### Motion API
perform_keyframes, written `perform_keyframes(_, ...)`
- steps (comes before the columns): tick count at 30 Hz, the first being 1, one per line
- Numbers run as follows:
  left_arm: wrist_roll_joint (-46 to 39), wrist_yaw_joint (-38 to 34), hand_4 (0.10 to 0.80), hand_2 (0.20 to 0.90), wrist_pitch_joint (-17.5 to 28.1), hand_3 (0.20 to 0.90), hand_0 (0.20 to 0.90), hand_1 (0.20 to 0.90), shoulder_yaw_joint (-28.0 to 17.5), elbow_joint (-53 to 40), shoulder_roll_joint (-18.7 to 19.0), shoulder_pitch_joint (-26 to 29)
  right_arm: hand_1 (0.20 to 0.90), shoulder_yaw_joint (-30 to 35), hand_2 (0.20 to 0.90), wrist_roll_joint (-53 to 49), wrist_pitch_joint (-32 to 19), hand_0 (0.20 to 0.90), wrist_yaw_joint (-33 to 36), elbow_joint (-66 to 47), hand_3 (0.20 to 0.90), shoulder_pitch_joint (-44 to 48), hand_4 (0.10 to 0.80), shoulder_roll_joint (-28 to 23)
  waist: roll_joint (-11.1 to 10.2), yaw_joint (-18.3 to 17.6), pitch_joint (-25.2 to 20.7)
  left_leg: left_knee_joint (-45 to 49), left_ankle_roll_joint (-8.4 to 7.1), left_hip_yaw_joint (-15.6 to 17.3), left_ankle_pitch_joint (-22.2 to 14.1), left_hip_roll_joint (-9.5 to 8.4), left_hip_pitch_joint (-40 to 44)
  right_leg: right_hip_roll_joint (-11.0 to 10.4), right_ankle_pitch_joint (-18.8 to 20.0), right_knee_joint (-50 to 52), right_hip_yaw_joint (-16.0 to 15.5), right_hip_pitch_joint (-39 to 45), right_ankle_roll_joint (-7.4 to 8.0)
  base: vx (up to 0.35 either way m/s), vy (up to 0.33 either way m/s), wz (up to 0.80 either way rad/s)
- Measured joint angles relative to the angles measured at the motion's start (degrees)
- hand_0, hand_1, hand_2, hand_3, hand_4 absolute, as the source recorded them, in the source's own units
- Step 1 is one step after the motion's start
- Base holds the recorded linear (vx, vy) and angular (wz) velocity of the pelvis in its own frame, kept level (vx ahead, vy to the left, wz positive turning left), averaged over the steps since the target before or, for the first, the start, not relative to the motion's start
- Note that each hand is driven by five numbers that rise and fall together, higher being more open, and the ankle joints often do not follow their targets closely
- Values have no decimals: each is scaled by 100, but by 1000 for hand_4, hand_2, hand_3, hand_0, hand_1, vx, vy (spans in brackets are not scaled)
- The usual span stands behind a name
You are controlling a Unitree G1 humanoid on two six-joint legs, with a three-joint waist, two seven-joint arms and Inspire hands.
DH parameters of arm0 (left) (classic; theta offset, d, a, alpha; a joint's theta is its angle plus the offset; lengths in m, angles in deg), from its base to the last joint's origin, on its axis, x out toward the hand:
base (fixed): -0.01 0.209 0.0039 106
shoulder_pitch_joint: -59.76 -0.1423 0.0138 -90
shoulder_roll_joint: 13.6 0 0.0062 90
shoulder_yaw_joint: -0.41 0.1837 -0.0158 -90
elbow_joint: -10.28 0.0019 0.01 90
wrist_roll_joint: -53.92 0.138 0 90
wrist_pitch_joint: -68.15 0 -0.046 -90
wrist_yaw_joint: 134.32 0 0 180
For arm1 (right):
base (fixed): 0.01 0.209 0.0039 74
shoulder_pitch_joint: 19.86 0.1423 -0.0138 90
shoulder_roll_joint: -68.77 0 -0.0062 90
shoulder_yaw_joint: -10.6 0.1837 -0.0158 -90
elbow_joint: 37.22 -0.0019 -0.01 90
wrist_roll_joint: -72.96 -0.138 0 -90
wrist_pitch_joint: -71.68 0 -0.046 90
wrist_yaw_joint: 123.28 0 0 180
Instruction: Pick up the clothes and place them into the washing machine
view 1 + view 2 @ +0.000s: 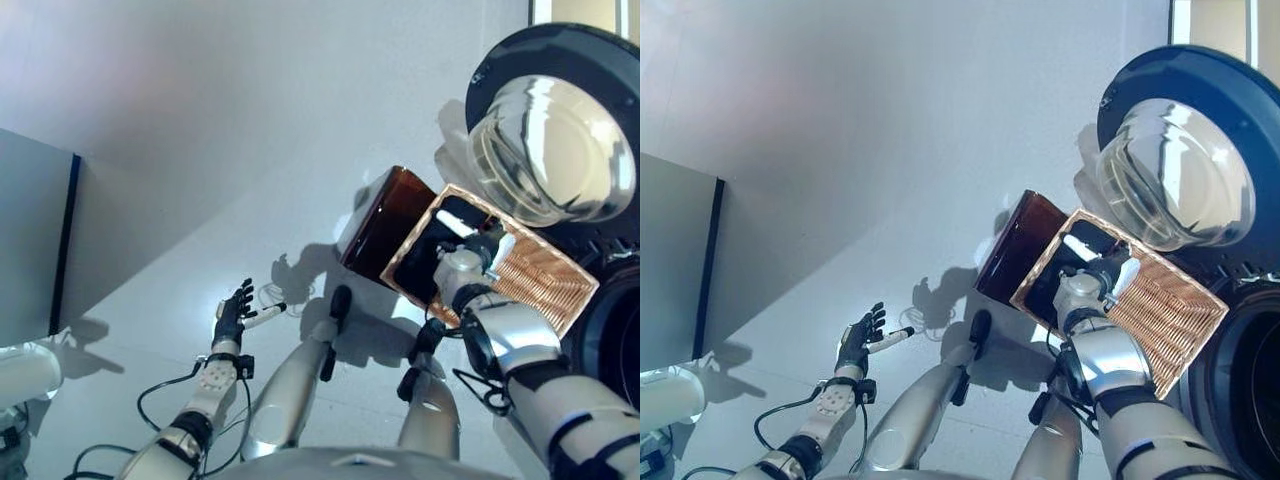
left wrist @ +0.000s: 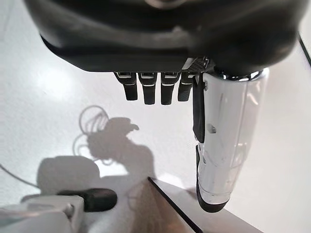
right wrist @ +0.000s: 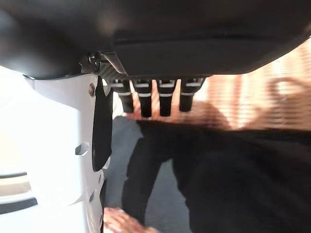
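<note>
A shallow wicker basket (image 1: 545, 280) rests on a dark brown box (image 1: 385, 222) beside the washing machine. Dark clothes (image 1: 422, 258) lie in the end of the basket nearest the box. My right hand (image 1: 484, 248) hovers just over the clothes inside the basket, open. Its wrist view shows straight fingers (image 3: 146, 99) and the white thumb (image 3: 63, 145) above the dark cloth (image 3: 233, 179), with wicker (image 3: 277, 87) beyond. My left hand (image 1: 232, 318) is open and empty over the white floor, far left of the basket; its fingers (image 2: 146, 87) are straight.
The washing machine's round glass door (image 1: 550, 140) stands open above the basket, with the dark drum opening (image 1: 618, 335) at the right edge. A grey cabinet (image 1: 30, 240) stands at the left. The looped shadow of a thin cable lies on the floor near my left hand.
</note>
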Motion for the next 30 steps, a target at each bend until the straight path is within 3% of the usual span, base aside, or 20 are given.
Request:
perform_keyframes(9,-14,-16,800,900,2,900,900,900,153,-12,-24,-40,900,1,900,4,27,900,3,129,900,-18,800,77,238,-5,-111,0,-23,57,-15,-96,-27,-84,27,-16,60,-31,46,8,7,0)
perform_keyframes(10,-15,-16,800,900,4,900,900,900,153,-17,-27,-48,656,1,656,2,25,656,4,129,656,-18,625,75,290,-7,-146,1,-24,44,-16,-102,-41,-86,27,-14,60,-36,46,-1,-5,6)
perform_keyframes(11,-14,-16,800,900,7,900,900,900,153,-18,-29,-57,469,1,469,1,20,469,12,129,469,-18,492,63,340,-8,-183,9,-24,25,-15,-107,-69,-88,27,-10,58,-53,47,-2,-4,8)
perform_keyframes(12,-15,-16,800,900,9,900,900,900,153,-24,-30,-64,296,-2,296,0,6,296,36,128,296,-16,369,49,380,-10,-215,21,-23,12,-15,-113,-107,-92,28,-6,48,-82,48,-4,-5,5)
perform_keyframes(13,-17,-20,800,900,11,900,900,900,151,-60,-29,-88,200,-1,200,-1,-17,200,124,128,200,-12,300,18,402,1,-230,20,-10,17,-5,-122,-129,-100,32,10,59,-124,55,0,0,0)
perform_keyframes(30,-11,59,800,900,76,900,900,900,329,-119,-75,-275,200,137,200,-11,-83,200,86,180,200,-175,300,-192,589,10,-340,28,33,212,26,-141,-150,-121,104,11,284,-255,171,-1,3,-4)
